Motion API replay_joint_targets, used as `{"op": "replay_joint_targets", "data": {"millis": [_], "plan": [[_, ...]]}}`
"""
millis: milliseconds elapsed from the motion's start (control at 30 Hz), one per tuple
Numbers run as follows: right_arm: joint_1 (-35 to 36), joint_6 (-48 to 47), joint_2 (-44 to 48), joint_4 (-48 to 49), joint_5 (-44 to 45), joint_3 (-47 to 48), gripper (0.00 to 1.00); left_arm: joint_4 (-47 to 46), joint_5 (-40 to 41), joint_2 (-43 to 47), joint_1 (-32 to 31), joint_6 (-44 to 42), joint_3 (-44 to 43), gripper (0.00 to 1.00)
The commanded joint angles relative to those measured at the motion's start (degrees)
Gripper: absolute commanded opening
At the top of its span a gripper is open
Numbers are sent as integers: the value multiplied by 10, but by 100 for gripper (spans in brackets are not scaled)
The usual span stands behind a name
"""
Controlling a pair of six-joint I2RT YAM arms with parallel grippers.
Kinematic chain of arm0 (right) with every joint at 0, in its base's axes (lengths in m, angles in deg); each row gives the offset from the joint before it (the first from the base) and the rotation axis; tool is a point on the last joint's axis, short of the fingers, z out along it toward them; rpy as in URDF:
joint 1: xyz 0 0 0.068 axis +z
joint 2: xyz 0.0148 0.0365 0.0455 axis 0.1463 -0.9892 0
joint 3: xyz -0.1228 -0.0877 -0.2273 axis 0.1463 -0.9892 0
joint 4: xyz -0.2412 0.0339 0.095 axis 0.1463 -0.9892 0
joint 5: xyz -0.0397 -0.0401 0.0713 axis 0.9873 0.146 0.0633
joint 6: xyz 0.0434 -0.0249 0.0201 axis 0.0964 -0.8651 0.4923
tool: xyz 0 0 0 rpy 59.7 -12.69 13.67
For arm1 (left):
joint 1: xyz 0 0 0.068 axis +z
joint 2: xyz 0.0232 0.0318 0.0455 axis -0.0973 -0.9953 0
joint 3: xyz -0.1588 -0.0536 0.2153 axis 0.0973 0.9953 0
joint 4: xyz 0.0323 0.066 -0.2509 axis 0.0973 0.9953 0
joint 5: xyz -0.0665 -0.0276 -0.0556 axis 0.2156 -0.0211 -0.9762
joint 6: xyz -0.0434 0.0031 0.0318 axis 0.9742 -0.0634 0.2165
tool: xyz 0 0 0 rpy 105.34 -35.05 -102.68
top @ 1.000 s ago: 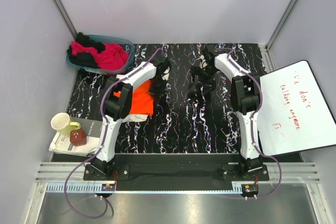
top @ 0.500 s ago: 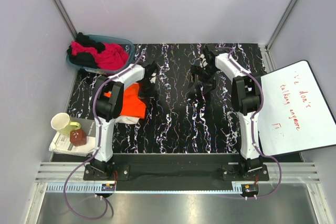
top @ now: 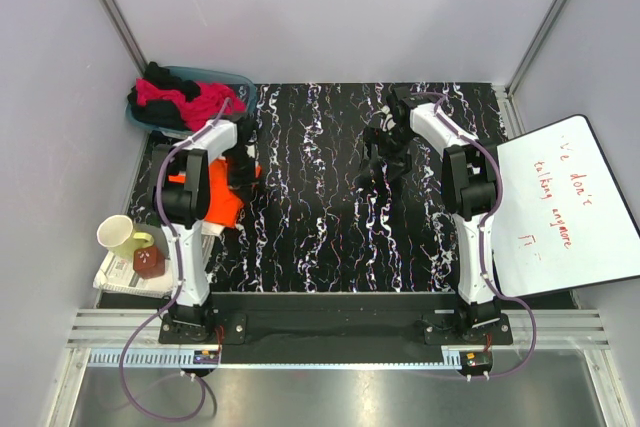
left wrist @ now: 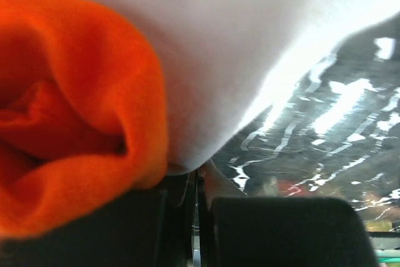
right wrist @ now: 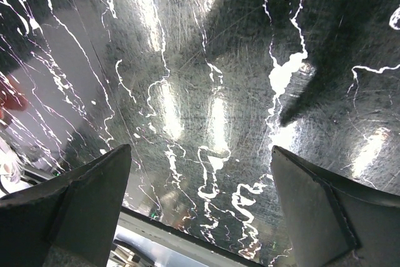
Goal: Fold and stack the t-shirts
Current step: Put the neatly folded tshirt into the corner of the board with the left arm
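Left gripper is clenched on the bunched bright orange cloth t-shirt, at the left side of the black white-veined counter. Up close on the left wrist camera, orange folds press right against the closed fingers, with soft white cloth beside them. Right gripper hangs released, jaws wide, nothing between them, bare counter below. In the far left corner, the translucent teal plastic basket holds a heaped magenta-pink t-shirt and black t-shirt.
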Motion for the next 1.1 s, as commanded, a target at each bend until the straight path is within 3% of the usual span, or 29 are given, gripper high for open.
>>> {"op": "replay_joint_targets", "data": {"millis": [0, 200, 700, 1000, 1067], "plan": [[-2, -1, 45, 13, -17, -9, 100, -42, 76, -17, 42, -1, 23, 0], [-2, 2, 55, 19, -22, -25, 100, -52, 83, -2, 81, 9, 15, 0], [-3, 8, 81, 38, -31, -71, 100, -22, 106, -49, 125, 15, -125, 0], [-2, 9, 93, 46, -30, -76, 100, -36, 73, 19, 126, 5, -83, 0], [-2, 9, 95, 48, -29, -73, 100, -39, 69, 53, 123, 1, -71, 12]]}}
